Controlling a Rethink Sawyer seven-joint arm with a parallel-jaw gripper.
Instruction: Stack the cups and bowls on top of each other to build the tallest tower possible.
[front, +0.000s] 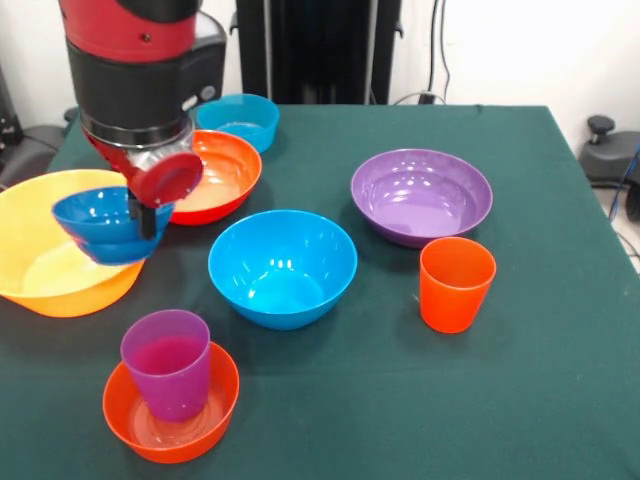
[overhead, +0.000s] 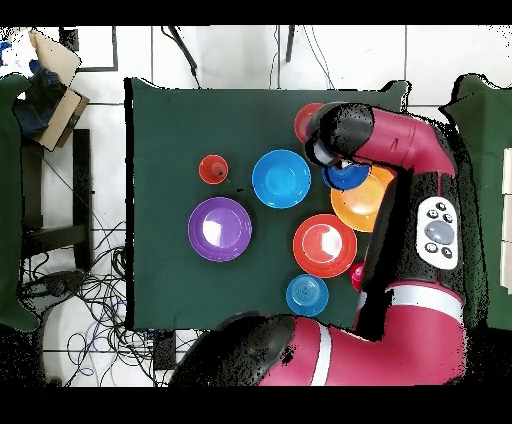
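Observation:
My gripper (front: 148, 222) is shut on the rim of the small blue bowl (front: 105, 225) and holds it tilted above the large yellow-orange bowl (front: 40, 255) at the left. The red cup (front: 168, 178) shows partly beside the gripper. The large orange-red bowl (front: 218, 175) and the small teal bowl (front: 238, 120) sit behind. The medium blue bowl (front: 282, 265) is in the middle, the wide purple bowl (front: 421, 195) to its right. The orange cup (front: 456, 283) stands upright at the right. The purple cup (front: 167, 362) stands in the small orange bowl (front: 170, 415) at the front.
The green table (front: 540, 400) ends close to the yellow-orange bowl on the left. The robot's black pedestal (front: 315, 50) stands at the far side. In the overhead view the arm (overhead: 400, 150) covers the gripper, and a cardboard box (overhead: 55, 70) stands off the table.

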